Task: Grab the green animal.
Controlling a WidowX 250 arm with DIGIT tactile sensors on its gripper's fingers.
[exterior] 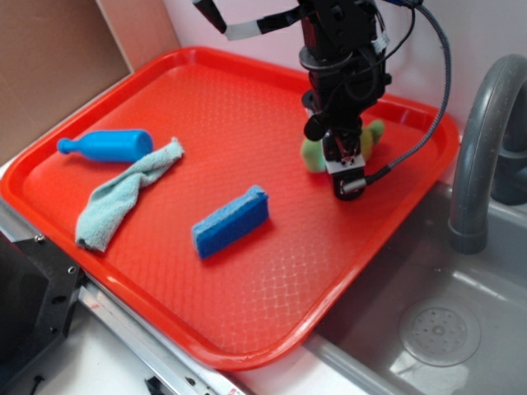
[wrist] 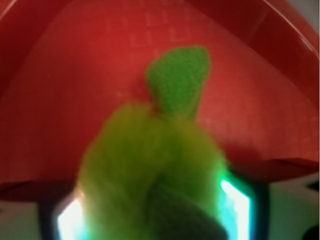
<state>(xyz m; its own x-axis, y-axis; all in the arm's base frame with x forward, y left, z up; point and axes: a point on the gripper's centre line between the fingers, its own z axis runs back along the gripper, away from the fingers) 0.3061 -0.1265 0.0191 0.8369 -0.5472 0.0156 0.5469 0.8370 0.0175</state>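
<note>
The gripper [exterior: 347,169] stands upright over the far right part of the red tray [exterior: 247,329], directly upon the green animal [exterior: 312,154], which lies on the tray floor near the rim facing the sink [exterior: 436,329]. In the exterior view the arm hides most of the toy; only a patch of olive-green to its left and a yellow-green bit to its right peek out, which suggests the gripper came straight down to straddle the body. The wrist view agrees: the fuzzy yellow-green body [wrist: 150,170] fills the lower frame between the two glowing finger pads [wrist: 235,200], with a darker green part pointing away across the tray. The toy sits between the jaws, but they are still mostly open and only starting to close around it. I judge the toy is not yet lifted, since it seems to rest on the tray. The sponge [exterior: 231,221], the cloth [exterior: 123,193] and the blue bottle [exterior: 107,146] lie well apart to the left, so nothing crowds the grasp.
</note>
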